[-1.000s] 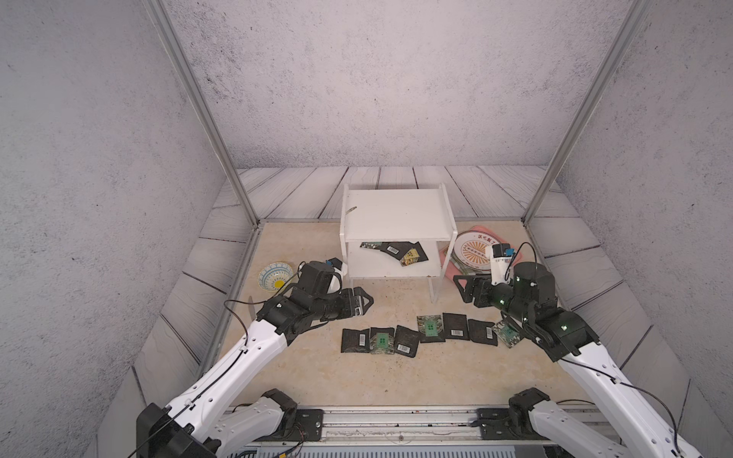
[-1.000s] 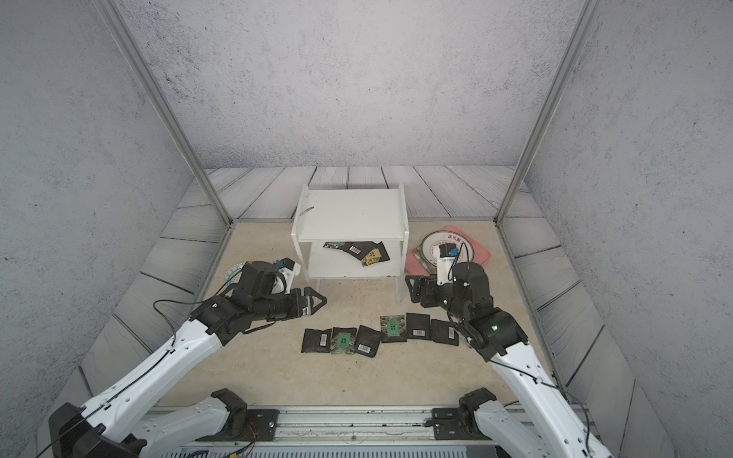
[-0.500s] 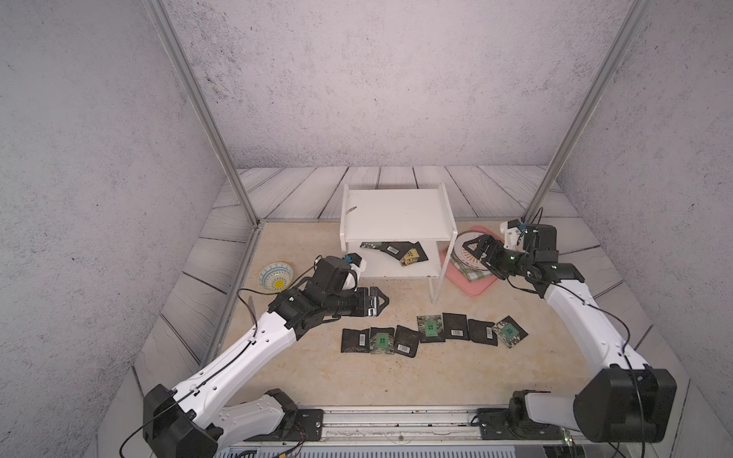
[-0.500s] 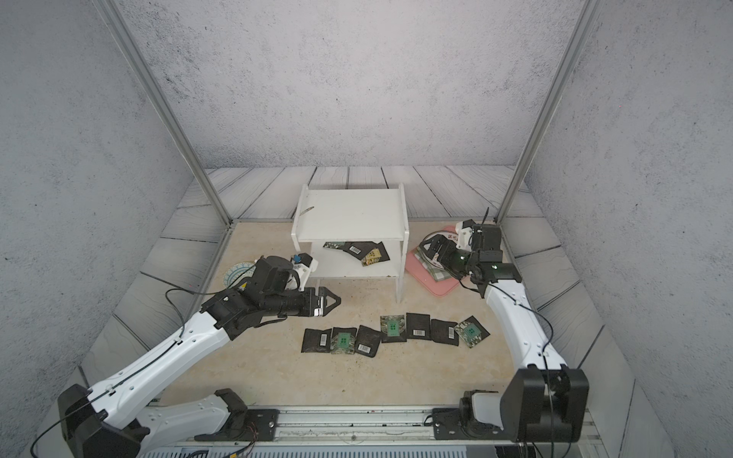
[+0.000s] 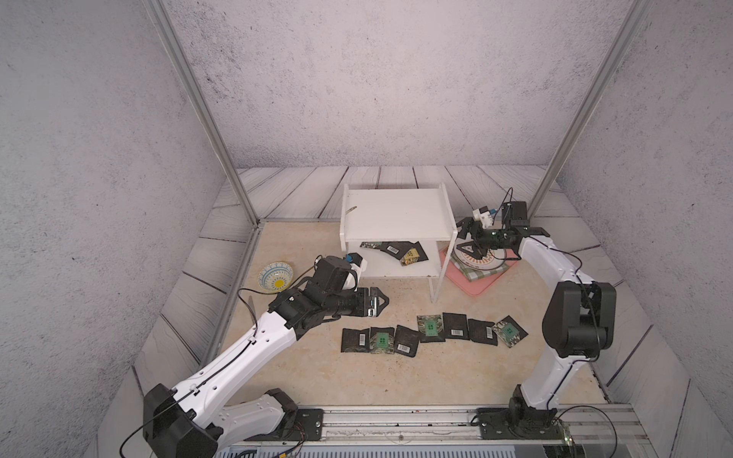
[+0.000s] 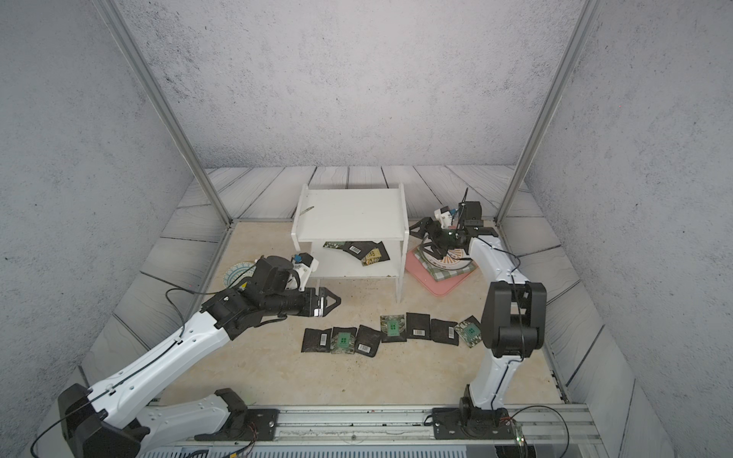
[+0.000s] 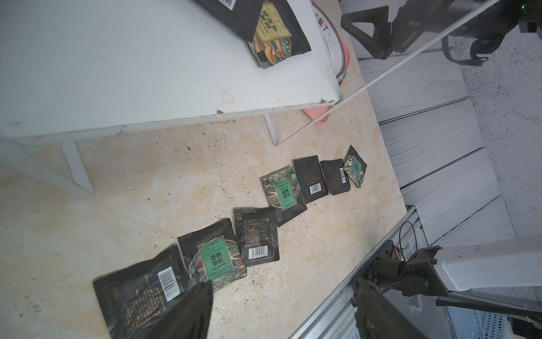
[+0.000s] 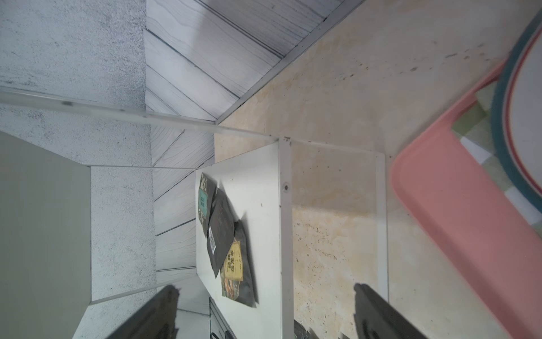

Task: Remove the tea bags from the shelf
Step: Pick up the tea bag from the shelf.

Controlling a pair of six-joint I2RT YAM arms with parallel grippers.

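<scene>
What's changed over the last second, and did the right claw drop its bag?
No. The right claw had no bag to drop; it swung back to the shelf's right side, beside the pink tray, open and empty. The left claw moved slightly to the right, open. The bags on the lower tier stayed put.

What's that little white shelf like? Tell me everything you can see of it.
The shelf is a small white two-tier rack of painted board with raised side edges and thin legs, standing upright on the beige floor. Its top tier is nearly bare; the lower tier holds three overlapping tea bags. Its front edge is chipped. A pink tray lies beside it. No fingers touch it.
</scene>
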